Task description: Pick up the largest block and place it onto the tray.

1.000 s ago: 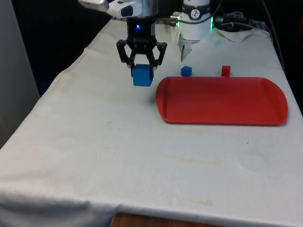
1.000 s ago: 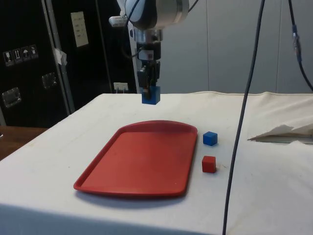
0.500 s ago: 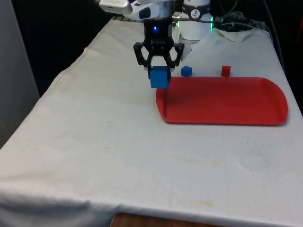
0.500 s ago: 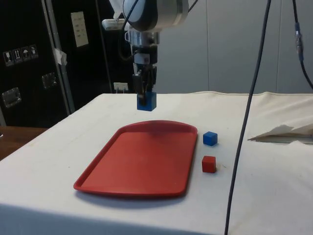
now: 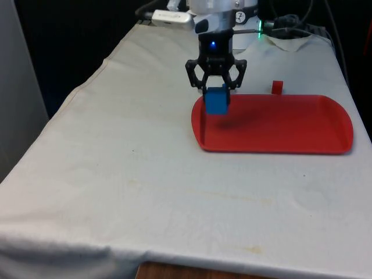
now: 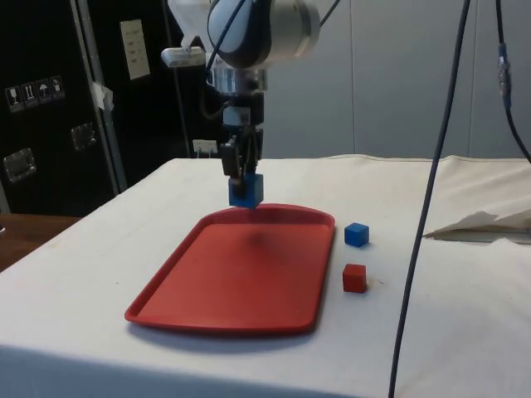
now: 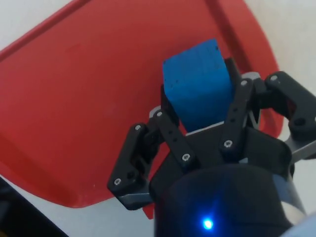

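The gripper [image 5: 216, 93] is clenched on the large blue block [image 5: 216, 102], holding it in the air above the end of the red tray [image 5: 279, 125] at the front view's left, clear of the tray's floor. In the side view the block [image 6: 246, 190] hangs over the tray's far end [image 6: 274, 214]. A small blue block [image 6: 357, 235] and a small red block [image 6: 354, 278] sit on the white cloth [image 6: 448, 315] just beside the tray's long edge, apart from each other.
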Robot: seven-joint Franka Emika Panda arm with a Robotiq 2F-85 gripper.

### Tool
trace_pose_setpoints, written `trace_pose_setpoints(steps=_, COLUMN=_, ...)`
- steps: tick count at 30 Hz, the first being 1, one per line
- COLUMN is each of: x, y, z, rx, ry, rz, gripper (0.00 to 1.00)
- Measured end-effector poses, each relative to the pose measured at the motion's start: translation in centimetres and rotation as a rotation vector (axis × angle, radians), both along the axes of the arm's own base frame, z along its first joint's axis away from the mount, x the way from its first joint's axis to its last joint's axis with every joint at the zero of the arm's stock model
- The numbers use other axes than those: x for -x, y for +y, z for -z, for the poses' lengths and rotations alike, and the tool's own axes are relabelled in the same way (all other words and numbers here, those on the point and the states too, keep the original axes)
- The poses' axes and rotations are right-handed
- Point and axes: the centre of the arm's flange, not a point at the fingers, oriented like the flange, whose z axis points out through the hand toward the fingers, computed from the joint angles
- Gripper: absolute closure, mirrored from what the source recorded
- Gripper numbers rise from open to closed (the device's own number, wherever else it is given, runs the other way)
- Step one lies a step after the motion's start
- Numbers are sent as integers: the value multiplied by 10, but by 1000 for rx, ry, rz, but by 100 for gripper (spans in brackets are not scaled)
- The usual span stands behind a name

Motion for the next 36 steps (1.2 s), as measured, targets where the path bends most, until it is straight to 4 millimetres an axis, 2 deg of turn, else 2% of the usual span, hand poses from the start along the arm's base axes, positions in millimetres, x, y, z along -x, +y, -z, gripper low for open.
trace_pose_setpoints(steps=21, x=10, y=70, z=26, rx=-5, ry=34, rz=-30, gripper=100)
trace_pose_setpoints(steps=36, x=11, y=96, z=45, rx=2, ry=51, rz=-39, gripper=100)
